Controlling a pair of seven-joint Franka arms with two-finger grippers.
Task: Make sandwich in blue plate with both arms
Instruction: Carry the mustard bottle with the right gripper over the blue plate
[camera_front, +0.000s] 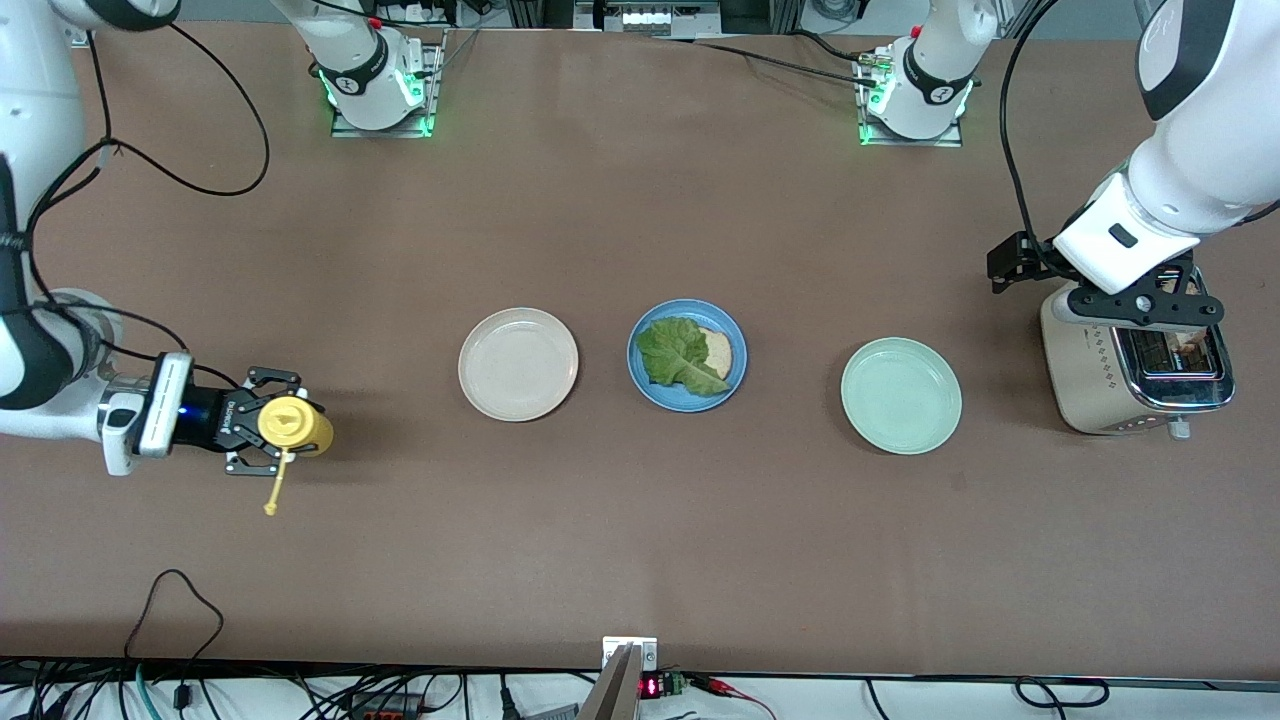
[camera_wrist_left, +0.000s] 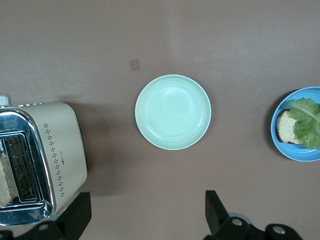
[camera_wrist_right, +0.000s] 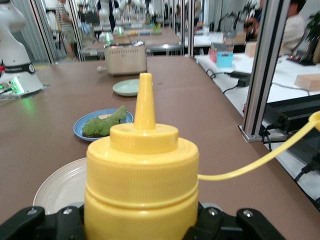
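The blue plate (camera_front: 738, 372) sits mid-table, between the two other plates. On it lies one slice of bread (camera_front: 718, 347) with a green lettuce leaf (camera_front: 680, 356) on top. The plate (camera_wrist_left: 300, 152), slice (camera_wrist_left: 284, 128) and leaf (camera_wrist_left: 307, 122) also show in the left wrist view. A second slice (camera_wrist_left: 4, 182) stands in the toaster's slot. My left gripper (camera_front: 1142, 306) hangs open and empty over the toaster (camera_front: 1090, 372), its fingers (camera_wrist_left: 80, 215) spread wide. My right gripper (camera_front: 285, 425) is shut on an upright yellow squeeze bottle (camera_front: 292, 424) at the right arm's end of the table; the bottle (camera_wrist_right: 142, 180) fills the right wrist view.
A cream-white plate (camera_front: 518, 363) lies beside the blue plate toward the right arm's end. A pale mint-green plate (camera_front: 900, 395) lies toward the left arm's end, beside the toaster. The bottle's cap (camera_front: 270, 509) hangs loose on its tether.
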